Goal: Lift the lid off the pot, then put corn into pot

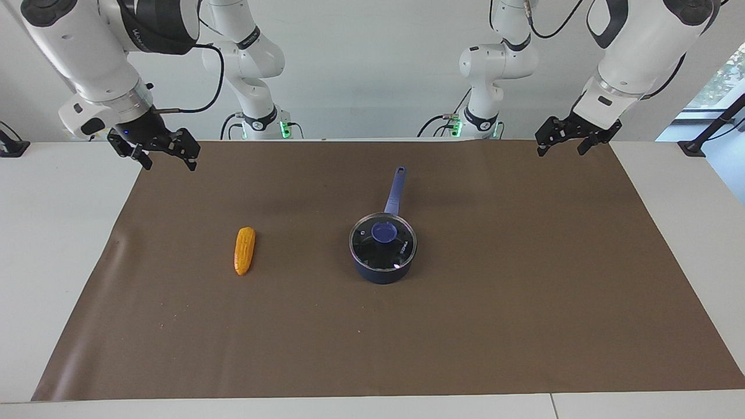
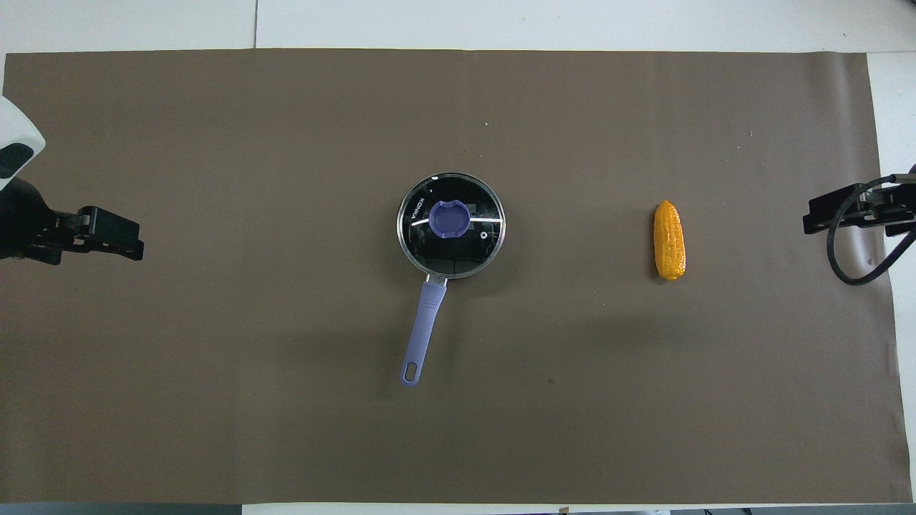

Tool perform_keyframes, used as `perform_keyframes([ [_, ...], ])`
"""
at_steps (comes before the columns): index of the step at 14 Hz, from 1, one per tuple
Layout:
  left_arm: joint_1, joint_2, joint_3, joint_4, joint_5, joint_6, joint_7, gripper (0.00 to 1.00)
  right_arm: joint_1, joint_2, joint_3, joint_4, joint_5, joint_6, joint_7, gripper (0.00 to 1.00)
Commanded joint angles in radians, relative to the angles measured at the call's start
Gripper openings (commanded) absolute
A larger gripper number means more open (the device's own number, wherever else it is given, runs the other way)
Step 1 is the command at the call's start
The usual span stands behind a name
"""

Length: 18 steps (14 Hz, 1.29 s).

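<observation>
Progress: nothing done | round clear glass lid (image 1: 382, 242) with blue knob sits on small navy saucepan pot (image 1: 381, 272), mid-mat | yellow-orange bumpy toy corn cob (image 1: 244, 250) lies beside it toward right arm's end | left gripper (image 1: 569, 141), right gripper (image 1: 165, 157) raised, spread, empty | left: lift lid, load corn

My pot (image 1: 381, 272) is dark navy, its long handle (image 2: 424, 330) a lighter periwinkle blue. The lid (image 2: 451, 225) is clear glass showing a black inside, ringed by a thin silver rim, with a blue knob (image 2: 449, 218) and small white lettering. The corn (image 2: 669, 240) is yellow-orange and bumpy. Everything sits on a plain brown mat (image 1: 524, 302) over a white table (image 1: 52, 244).
</observation>
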Motion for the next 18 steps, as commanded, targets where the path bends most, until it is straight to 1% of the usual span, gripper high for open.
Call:
perform_keyframes([
  [1,-0.003,-0.013,0.007,-0.017,-0.014,0.019,0.001,1.00,-0.006,-0.015,0.004,-0.011,0.015,0.008,-0.032,1.00],
  [5,0.005,-0.015,0.010,-0.017,-0.014,0.018,0.001,1.00,-0.006,-0.018,0.004,-0.022,0.016,0.012,-0.032,1.00],
  [7,0.012,-0.018,0.010,-0.024,-0.016,0.019,-0.004,1.00,-0.004,-0.045,0.010,-0.074,0.015,0.028,-0.033,1.00],
  [9,0.016,-0.020,0.011,-0.034,-0.023,0.042,-0.014,1.00,-0.006,-0.073,0.015,-0.152,0.016,0.107,-0.085,1.00],
  [11,-0.004,-0.010,0.007,-0.035,-0.027,0.137,-0.057,1.00,0.000,-0.103,0.018,-0.267,0.029,0.298,-0.122,1.00],
  [12,-0.036,0.000,0.002,-0.023,-0.036,0.157,-0.106,1.00,0.035,-0.098,0.019,-0.297,0.032,0.357,-0.118,1.00],
  [13,-0.094,0.049,0.001,0.004,-0.057,0.159,-0.154,1.00,0.057,-0.073,0.019,-0.337,0.032,0.405,-0.116,1.00],
  [14,-0.165,0.104,0.001,0.061,-0.060,0.153,-0.190,1.00,0.061,-0.038,0.019,-0.385,0.032,0.467,-0.113,1.00],
  [15,-0.225,0.179,0.002,0.125,-0.062,0.139,-0.233,1.00,0.063,-0.007,0.019,-0.447,0.032,0.579,-0.104,1.00],
  [16,-0.275,0.280,0.002,0.228,-0.063,0.119,-0.304,1.00,0.063,0.023,0.019,-0.478,0.032,0.665,-0.096,1.00],
  [18,-0.390,0.464,0.008,0.410,-0.063,0.127,-0.422,1.00,0.065,0.106,0.021,-0.479,0.032,0.713,-0.095,1.00],
])
